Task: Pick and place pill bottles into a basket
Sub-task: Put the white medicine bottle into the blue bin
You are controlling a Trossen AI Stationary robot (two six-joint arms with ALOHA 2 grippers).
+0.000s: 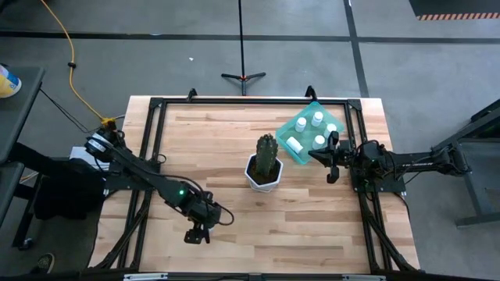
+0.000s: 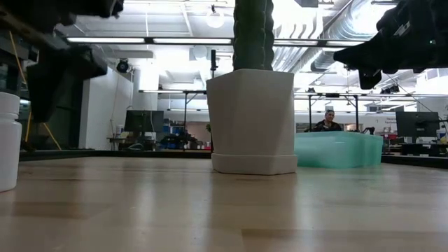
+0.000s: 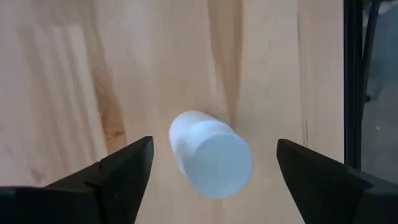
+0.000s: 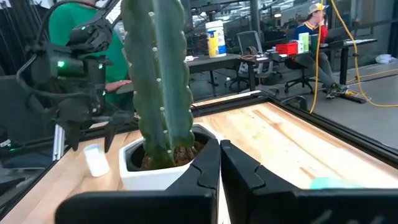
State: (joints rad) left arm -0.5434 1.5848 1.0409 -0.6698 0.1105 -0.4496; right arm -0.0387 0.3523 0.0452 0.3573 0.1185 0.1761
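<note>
Wooden tabletop (image 1: 234, 234) lies under both my arms, with an open workshop room behind it. My left gripper (image 3: 208, 177) hangs at the near left of the table with its fingers (image 3: 127, 168) spread wide; one pill bottle (image 3: 208, 154) stands upright on the wood directly between them, touching neither. In the low view that bottle (image 2: 8, 140) shows at the edge, standing on the table. My right gripper (image 4: 219, 163) is held above the table just beside the basket (image 1: 303, 152), fingers pressed together with nothing between them. Five more bottles (image 1: 318, 119) sit inside the basket, one of them lying on its side. A cactus pot (image 1: 264, 168) stands at mid-table, between my two grippers and near the basket. People (image 4: 311, 28) sit at desks beyond the table.
</note>
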